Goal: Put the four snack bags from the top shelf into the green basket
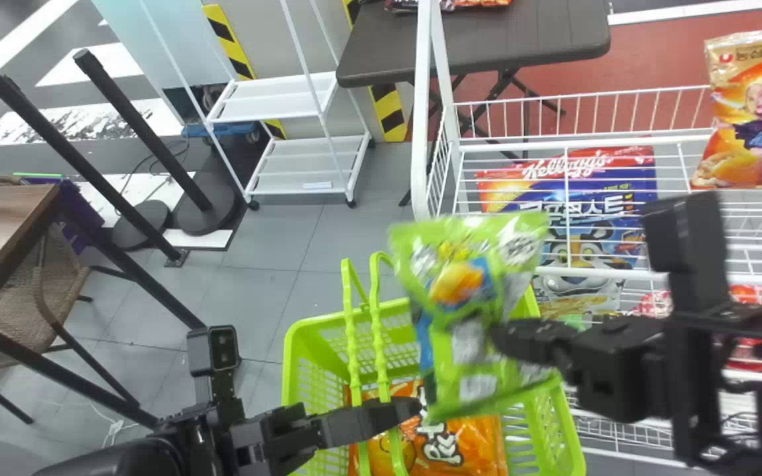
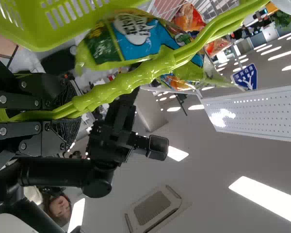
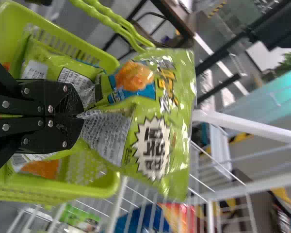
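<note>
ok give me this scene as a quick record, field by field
right gripper: shut on a green snack bag
held bag: above the green basket
left gripper: shut on the basket handles
in basket: orange bag
on white rack: another orange bag

1 crinkled green snack bag (image 1: 450,281) hangs above the green basket (image 1: 569,439), orange bag (image 1: 480,439) lying inside.

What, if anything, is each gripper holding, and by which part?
Right gripper: the green snack bag, by a pinched fold near the middle of its printed back. Left gripper: the green basket, by its handles.
</note>
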Available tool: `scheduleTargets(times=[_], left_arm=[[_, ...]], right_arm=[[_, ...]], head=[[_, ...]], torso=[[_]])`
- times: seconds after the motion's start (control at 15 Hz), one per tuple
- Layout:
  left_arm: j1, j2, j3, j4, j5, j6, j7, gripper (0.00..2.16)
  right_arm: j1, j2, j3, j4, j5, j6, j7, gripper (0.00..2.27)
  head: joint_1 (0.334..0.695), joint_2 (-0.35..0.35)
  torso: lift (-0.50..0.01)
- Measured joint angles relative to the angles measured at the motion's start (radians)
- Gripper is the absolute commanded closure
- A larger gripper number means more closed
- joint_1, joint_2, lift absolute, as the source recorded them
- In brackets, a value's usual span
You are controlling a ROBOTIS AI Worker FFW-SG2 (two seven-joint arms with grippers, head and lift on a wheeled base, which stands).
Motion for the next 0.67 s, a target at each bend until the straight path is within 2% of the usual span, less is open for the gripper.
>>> scheduleTargets(times=[0.27,0.33,0.4,0.47,0.67], left_arm=[[-0.001,0.0,-0.004,-0.005,0.0,0.0,0.0,2.15],[-0.001,0.0,-0.005,-0.006,0.0,0.0,0.0,2.15],[-0.001,0.0,-0.005,-0.007,0.0,0.0,0.0,2.15],[-0.001,0.0,-0.005,-0.007,0.0,0.001,0.0,2.15],[-0.001,0.004,-0.004,-0.008,0.0,0.003,0.0,2.15]], right_arm=[[-0.068,0.006,0.108,0.112,-0.005,0.088,-0.029,2.25],[-0.087,0.007,0.135,0.145,-0.006,0.101,-0.041,1.74],[-0.112,0.009,0.16,0.175,-0.004,0.128,-0.052,0.62],[-0.134,0.009,0.174,0.196,-0.002,0.161,-0.056,0.0],[-0.167,0.007,0.136,0.22,-0.032,0.199,-0.047,0.05]], head=[[0.695,0.35],[0.695,0.35],[0.695,0.35],[0.695,0.35],[0.695,0.35]], torso=[[0.0],[0.0],[0.0],[0.0],[0.0]])
